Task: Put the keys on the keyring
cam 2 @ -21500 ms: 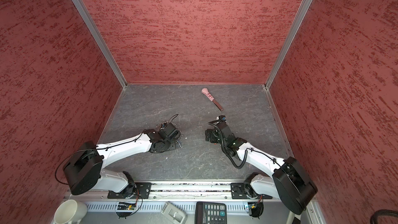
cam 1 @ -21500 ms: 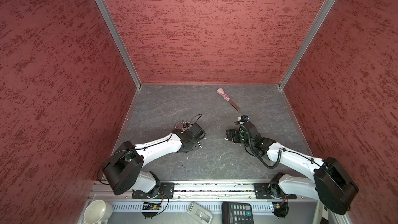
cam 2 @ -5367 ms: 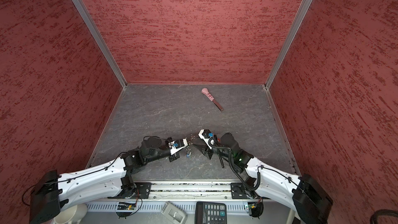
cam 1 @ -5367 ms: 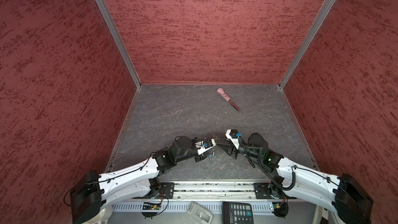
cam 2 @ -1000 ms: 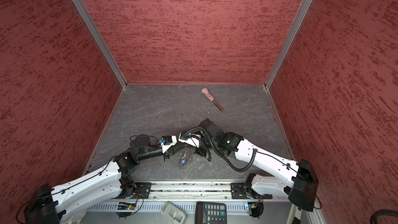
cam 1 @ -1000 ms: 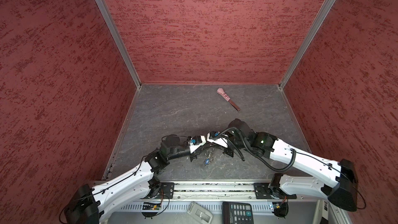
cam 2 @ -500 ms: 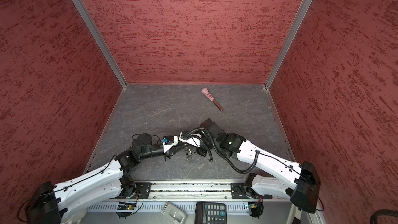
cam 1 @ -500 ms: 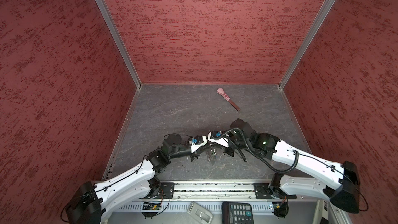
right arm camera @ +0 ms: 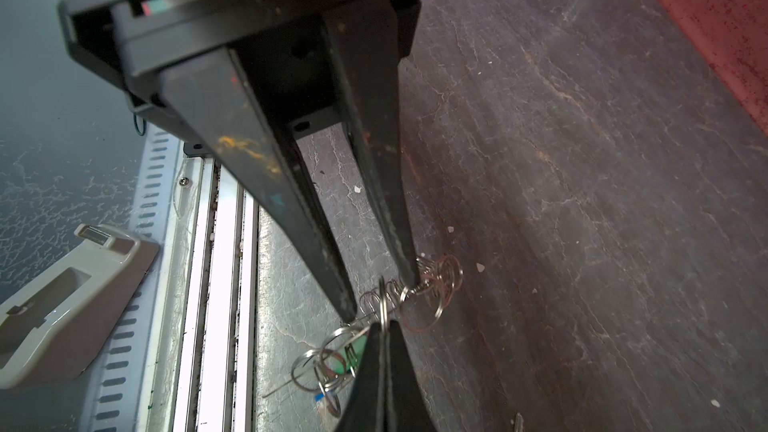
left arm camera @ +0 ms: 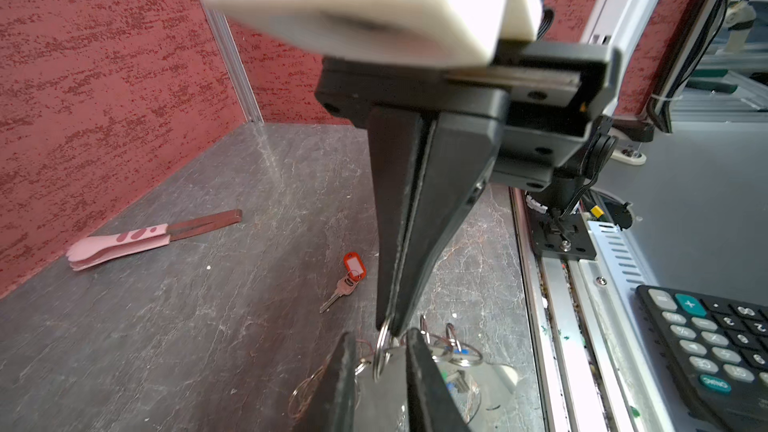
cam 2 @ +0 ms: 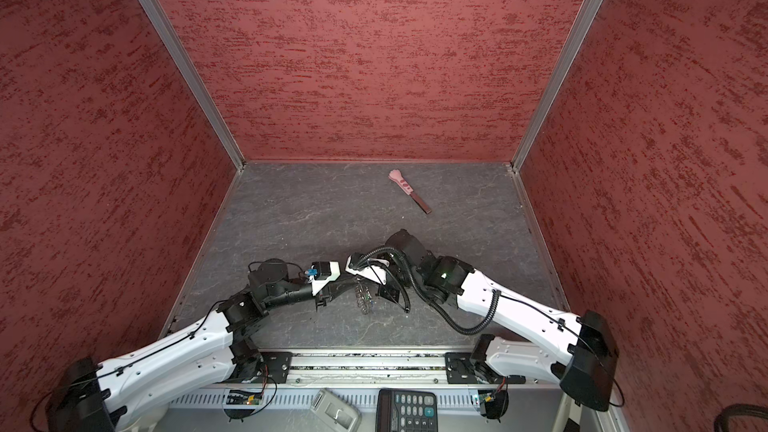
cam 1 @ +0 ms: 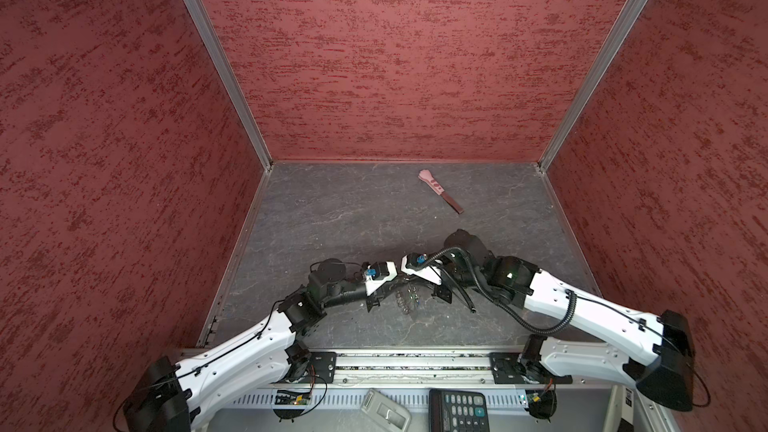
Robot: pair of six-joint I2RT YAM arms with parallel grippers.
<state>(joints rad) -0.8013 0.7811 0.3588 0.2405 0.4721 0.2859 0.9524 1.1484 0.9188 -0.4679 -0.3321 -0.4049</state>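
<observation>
The keyring (cam 1: 407,300) (cam 2: 365,297), a bunch of linked silver and coppery rings, hangs well above the floor between both grippers. My right gripper (right arm camera: 384,324) (cam 1: 411,282) (left arm camera: 395,328) is shut on one silver ring. My left gripper (left arm camera: 379,337) (right arm camera: 380,297) (cam 1: 397,283) faces it tip to tip. Its fingers stand a small way apart, either side of the rings; whether they touch them I cannot tell. A green-tagged key (right arm camera: 344,357) and a blue-tagged key (right arm camera: 328,400) hang among the rings. A red-tagged key (left arm camera: 348,278) lies alone on the floor nearby.
A pink-handled tool (cam 1: 440,191) (left arm camera: 124,241) lies near the back wall. Past the metal rail (cam 1: 415,361) at the front edge sit a calculator (cam 1: 459,409) and a grey holder (cam 1: 384,413). Red walls close in three sides.
Since the earliest pictures both grippers rose and came together in the middle, and the hanging rings rose well off the floor. Since half a second ago almost nothing has moved.
</observation>
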